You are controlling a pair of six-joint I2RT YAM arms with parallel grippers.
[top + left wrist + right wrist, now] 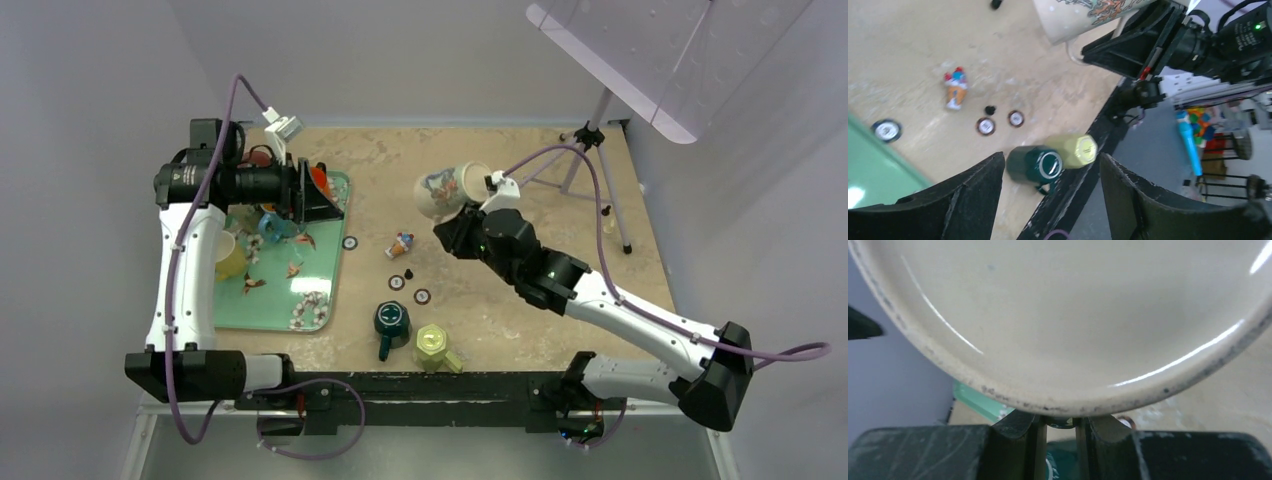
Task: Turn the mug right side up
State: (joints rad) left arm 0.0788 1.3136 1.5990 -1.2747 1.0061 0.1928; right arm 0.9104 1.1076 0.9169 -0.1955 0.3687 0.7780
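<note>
Just inside the near edge, a dark green mug and a yellow mug are seen mouth down, side by side. Past them a small figurine is laid. Further on, near the table's middle, the cream mug is held tipped sideways, its handle clamped by the right gripper. Toward the far left corner, the left gripper is poised over the green tray, jaws wide apart.

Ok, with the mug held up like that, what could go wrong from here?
The right gripper pinches only the handle of the white mug, which hangs tilted above the table, so it may swivel or slip. Set down carelessly, it could land on the small figurine nearby.
</note>
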